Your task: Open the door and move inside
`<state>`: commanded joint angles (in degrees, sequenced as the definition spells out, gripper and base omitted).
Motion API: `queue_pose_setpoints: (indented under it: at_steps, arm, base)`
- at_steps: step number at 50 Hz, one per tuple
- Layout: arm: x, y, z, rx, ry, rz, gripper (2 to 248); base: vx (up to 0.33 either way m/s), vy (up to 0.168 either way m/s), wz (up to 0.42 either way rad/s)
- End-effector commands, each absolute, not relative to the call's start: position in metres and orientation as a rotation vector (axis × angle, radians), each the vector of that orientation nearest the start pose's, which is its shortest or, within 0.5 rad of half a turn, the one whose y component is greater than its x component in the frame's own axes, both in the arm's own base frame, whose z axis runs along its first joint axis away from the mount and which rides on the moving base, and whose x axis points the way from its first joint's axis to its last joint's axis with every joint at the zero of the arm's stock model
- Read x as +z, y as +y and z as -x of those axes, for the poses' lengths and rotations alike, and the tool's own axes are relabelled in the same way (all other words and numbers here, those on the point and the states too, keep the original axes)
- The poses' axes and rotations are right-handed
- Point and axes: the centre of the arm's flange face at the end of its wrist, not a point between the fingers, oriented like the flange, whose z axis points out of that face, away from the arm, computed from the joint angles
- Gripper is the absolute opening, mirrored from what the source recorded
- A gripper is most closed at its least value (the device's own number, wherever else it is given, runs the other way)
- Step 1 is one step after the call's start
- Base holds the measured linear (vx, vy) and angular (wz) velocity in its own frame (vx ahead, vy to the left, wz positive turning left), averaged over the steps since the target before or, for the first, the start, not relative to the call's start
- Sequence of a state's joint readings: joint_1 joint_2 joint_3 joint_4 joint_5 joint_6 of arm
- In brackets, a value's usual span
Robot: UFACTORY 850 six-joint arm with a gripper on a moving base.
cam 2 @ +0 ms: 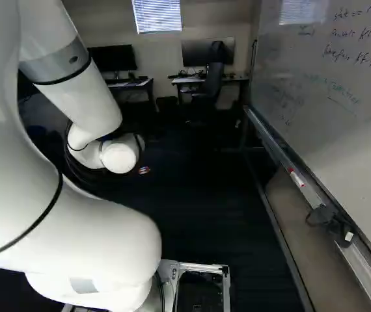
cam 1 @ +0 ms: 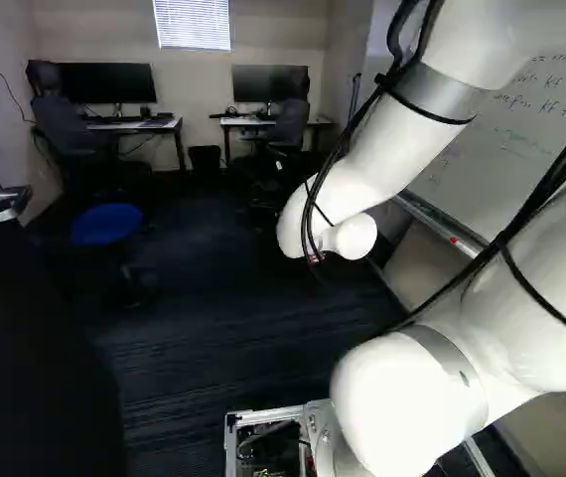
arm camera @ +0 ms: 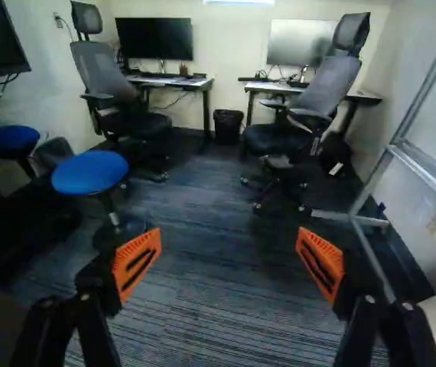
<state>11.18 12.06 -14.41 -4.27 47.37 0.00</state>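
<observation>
The dark door (cam 1: 35,348) stands open along the left of the left base view, its metal handle (cam 1: 3,199) showing near the upper part. The arm's white wrist is well to the right of it, with floor between them. In both base views the wrist and cables hide the gripper's fingers. In the wrist view the gripper (arm camera: 228,232) is open, its orange pads (arm camera: 136,264) wide apart and only carpet (arm camera: 226,283) showing between them. The handle does not appear there.
Ahead are blue stools (arm camera: 90,173), office chairs (arm camera: 302,115), desks (arm camera: 174,82) with monitors and a black bin (arm camera: 228,125). A whiteboard (cam 2: 329,117) with a marker tray (cam 2: 302,185) runs along the right side; its metal stand (arm camera: 363,222) reaches the floor.
</observation>
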Motion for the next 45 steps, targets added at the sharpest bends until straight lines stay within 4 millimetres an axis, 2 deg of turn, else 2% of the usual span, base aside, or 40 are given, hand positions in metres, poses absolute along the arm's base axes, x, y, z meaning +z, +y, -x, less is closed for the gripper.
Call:
queue_pose_setpoints:
  at_steps: [45]
  arm:
    - [0.4058,0.0686,-0.3217,-1.801,-0.345,2.388,247]
  base:
    - [0.188,0.041,-0.024]
